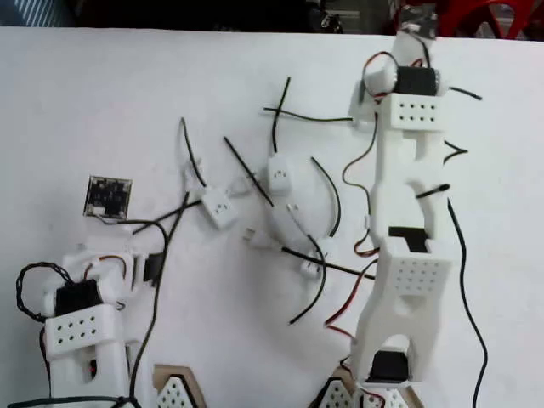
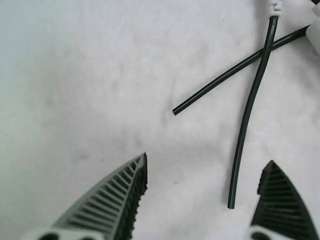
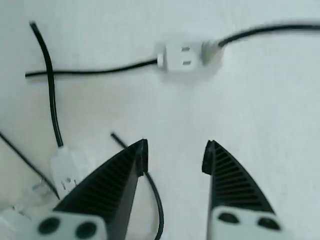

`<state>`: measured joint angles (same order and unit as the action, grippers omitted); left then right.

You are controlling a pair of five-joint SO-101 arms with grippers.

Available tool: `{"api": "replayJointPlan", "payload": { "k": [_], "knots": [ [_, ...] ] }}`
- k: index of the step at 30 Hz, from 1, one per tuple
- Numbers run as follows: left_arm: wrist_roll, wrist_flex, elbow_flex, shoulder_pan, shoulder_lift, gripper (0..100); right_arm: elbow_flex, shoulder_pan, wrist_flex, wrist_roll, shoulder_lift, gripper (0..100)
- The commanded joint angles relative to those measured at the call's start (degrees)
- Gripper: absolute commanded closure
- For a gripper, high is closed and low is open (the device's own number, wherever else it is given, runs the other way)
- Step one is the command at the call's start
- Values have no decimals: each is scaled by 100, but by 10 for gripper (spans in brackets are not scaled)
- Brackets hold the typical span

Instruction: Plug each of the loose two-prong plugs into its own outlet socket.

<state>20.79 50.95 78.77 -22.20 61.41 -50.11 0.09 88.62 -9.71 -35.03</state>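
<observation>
Seven o'clock, nearest: left gripper (image 2: pixel 207 161) wide open, empty, above loose cord ends (image 2: pixel 251 107). Table centre: white socket (image 1: pixel 219 204) and loose plug (image 1: pixel 255 238), apart. One o'clock, farthest: right gripper (image 3: pixel 175 150) parted, empty. Seemingly the approach step; next, grasp a plug squarely, prongs toward slots.

The flat table top (image 1: pixel 102 102) was plain white. The thin cords (image 2: pixel 252 100) lying across it were black, and the small block-shaped outlet socket (image 3: pixel 181 56) was white. On the left gripper (image 2: pixel 207 159), one ribbed plastic finger (image 2: pixel 112 197) was grey with dark ridges and the other almost black. The right gripper (image 3: pixel 177 144) had two black ribbed fingers (image 3: pixel 230 175) on pale bases. The moulded plastic arm (image 1: pixel 406 280) at the right was white and dotted with rows of small dark holes. It carried black motor blocks (image 1: pixel 416 81) and red and black wires (image 1: pixel 344 310). The small square board (image 1: pixel 109 197) at the left was black, speckled with white.
</observation>
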Motion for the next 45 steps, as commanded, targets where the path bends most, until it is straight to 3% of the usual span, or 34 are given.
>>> {"api": "replayJointPlan", "payload": {
  "k": [1, 4, 9, 16, 23, 29, 32, 36, 45],
  "knots": [
    [-9, -114, -35, -31, 110, 653, -273, -444, 998, -44, 136, 824],
    [-9, -114, -26, -31, 110, 653, -97, -541, 998, 26, 145, 879],
    [0, -114, -26, -31, 110, 653, 352, -919, 1007, 1090, 171, 984],
    [0, -141, -26, -31, 110, 652, 2242, -1429, 989, 1178, 1218, 935],
    [0, -237, 18, -31, 110, 651, 3552, -2396, 927, 1116, 2123, 932],
    [0, -237, 18, -40, 110, 650, 3640, -2923, 356, -18, 2105, 932],
    [0, -237, 18, -48, 110, 650, 3640, -3090, -119, 220, 2079, 932],
    [0, -237, 26, -48, 110, 650, 3640, -3284, -778, 1099, 2053, 932],
    [-53, -519, -9, -681, 110, 653, 3666, -3916, -1657, 721, 1956, 896]
  ]
}}
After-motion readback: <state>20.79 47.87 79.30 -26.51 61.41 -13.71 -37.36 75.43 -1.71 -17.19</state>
